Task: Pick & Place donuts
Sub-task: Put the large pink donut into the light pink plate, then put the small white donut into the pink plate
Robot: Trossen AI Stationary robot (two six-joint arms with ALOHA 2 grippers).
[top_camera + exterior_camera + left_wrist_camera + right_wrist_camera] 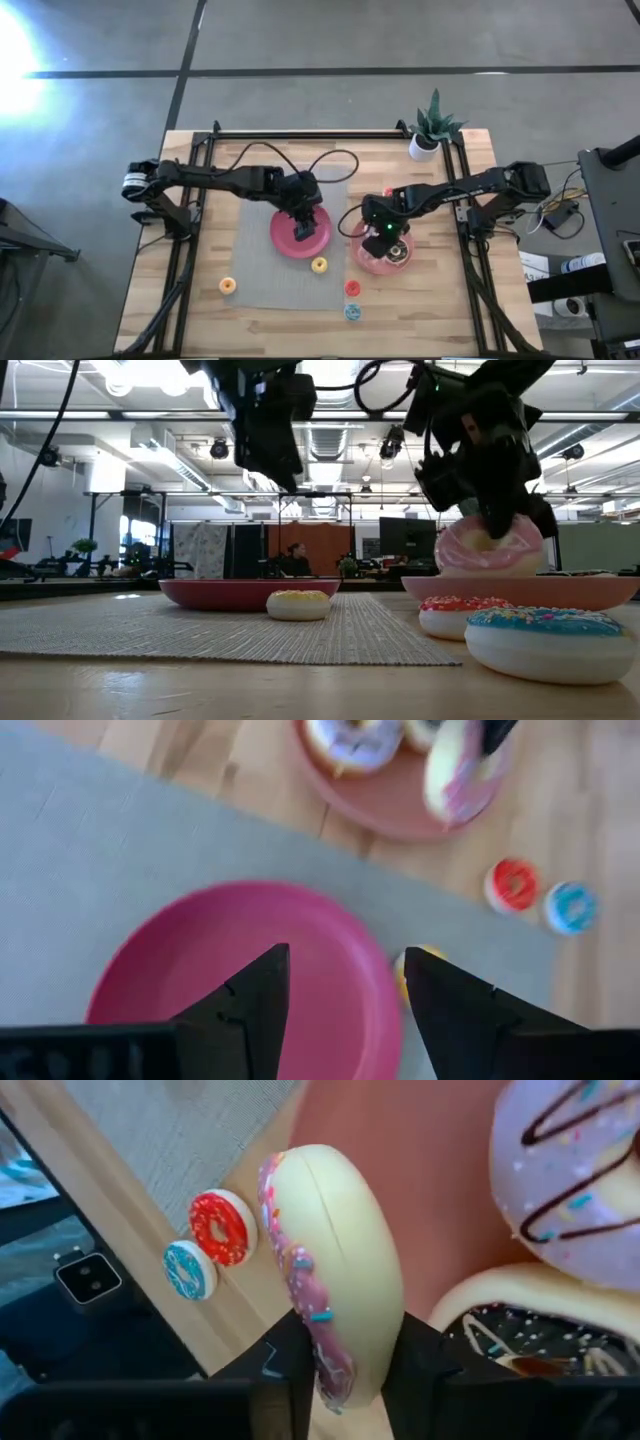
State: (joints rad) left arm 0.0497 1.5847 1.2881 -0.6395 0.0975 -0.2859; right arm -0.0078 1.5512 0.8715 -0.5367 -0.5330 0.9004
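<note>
- Right of centre in the high view, I have the right gripper (385, 240) over the pink plate (362, 256), its fingers clamped on a pink-frosted donut (335, 1290).
- From table height, I see that donut (490, 545) held on edge just above the pink plate's rim (590, 592).
- On that plate I can make out a lilac donut with dark stripes (575, 1175) and a chocolate donut (530, 1340).
- At frame centre, the left gripper (302, 222) hangs over the red plate (318, 240) with its fingers (245, 1010) spread apart and holding nothing.
- On the grey mat (260, 270), a yellow donut (319, 265) lies just below the red plate.
- Lower down, a red donut (352, 289) and a blue donut (352, 312) lie close together on the wood; an orange donut (228, 286) sits lower left.
</note>
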